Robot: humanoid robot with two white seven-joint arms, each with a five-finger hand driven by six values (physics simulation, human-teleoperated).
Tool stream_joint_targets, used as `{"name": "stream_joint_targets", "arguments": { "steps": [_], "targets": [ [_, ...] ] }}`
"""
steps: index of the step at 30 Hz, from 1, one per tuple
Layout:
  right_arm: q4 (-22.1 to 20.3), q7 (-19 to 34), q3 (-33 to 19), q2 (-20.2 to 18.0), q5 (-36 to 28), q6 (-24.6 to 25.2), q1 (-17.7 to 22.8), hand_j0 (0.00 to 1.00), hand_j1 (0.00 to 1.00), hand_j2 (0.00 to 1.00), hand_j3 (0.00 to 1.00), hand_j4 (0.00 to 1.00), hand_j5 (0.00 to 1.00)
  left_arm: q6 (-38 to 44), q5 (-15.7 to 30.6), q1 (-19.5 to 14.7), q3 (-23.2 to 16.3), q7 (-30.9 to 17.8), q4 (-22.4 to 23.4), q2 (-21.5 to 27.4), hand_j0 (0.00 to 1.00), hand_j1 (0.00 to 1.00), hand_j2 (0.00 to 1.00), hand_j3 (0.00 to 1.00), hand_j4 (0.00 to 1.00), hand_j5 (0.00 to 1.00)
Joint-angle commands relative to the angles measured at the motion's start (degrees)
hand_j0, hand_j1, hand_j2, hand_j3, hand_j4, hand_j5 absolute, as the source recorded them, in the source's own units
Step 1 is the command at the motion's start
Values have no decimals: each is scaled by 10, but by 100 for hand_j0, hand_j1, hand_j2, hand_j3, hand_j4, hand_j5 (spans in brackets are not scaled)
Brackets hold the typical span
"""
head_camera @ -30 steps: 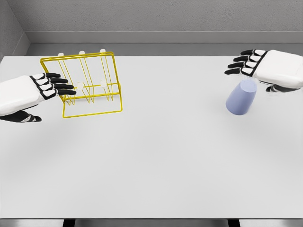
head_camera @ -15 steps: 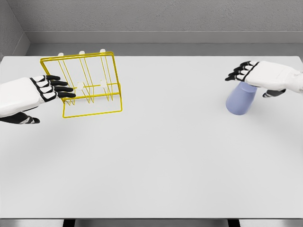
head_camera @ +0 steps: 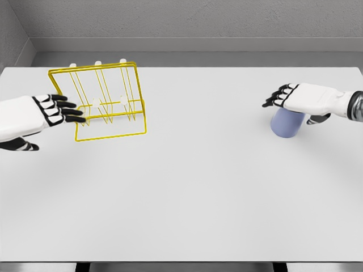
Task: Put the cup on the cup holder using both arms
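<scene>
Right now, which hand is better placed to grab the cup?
Right. The right hand hovers directly over the blue cup, fingers open. The left hand is far across the table, beside the yellow cup holder.

A broad white table fills most of the frame, its matte top evenly lit with only a faint soft shading toward the lower left. Its far edge runs straight across the upper part of the picture, and its near edge shows as a thin pale lip along the bottom. Below that lip, at the bottom left and bottom right, dark table legs stand against grey. Behind the table, a grey textured back wall spans the top of the frame, meeting a darker grey floor strip just above the table's far edge. In the upper left corner a grey side wall angles in.
</scene>
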Motion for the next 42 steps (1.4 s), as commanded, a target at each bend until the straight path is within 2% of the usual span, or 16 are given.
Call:
{"name": "stream_joint_targets", "arguments": {
  "steps": [1,3,6,9,11,13,15,19,23,40,42],
  "targets": [
    [1,2,0,0,2,1,0,100,100,100,100,100,100,1,1,0,0,-15,0,12,100,100,100,100,100,100],
    [3,2,0,0,3,1,0,100,100,100,100,100,100,1,1,0,0,-17,0,15,100,100,100,100,100,100],
    [2,3,0,0,3,1,0,99,99,99,99,99,99,1,-34,-4,0,-19,0,5,100,100,100,100,100,100],
    [0,11,-1,0,3,1,1,91,91,91,91,91,91,1,-74,-23,0,-35,0,-29,100,100,100,100,100,100],
    [-1,15,-1,0,3,1,0,85,85,85,85,85,85,1,-82,-32,0,-35,0,-41,100,100,100,100,100,100],
    [-2,16,-1,0,4,1,1,83,83,83,83,83,83,1,-87,-40,0,-35,0,-54,100,100,100,100,100,100],
    [-1,16,-1,0,5,1,0,83,83,83,83,83,83,1,-83,-40,0,-34,1,-65,100,100,100,100,100,100],
    [-2,27,-1,0,4,1,0,76,76,76,76,76,76,1,-15,-40,-41,-34,1,-69,100,100,100,100,100,100],
    [-2,28,-1,0,4,1,0,70,70,70,70,70,70,1,6,-40,-46,-34,0,-70,100,100,100,100,100,100],
    [-7,28,-8,-3,-4,1,-16,67,67,67,67,67,67,1,7,-40,-53,-34,0,-75,100,100,100,100,100,100],
    [-22,28,-9,-7,-5,1,-16,67,67,67,67,67,67,1,6,-40,-53,-35,1,-75,100,100,100,100,100,100]
  ]
}}
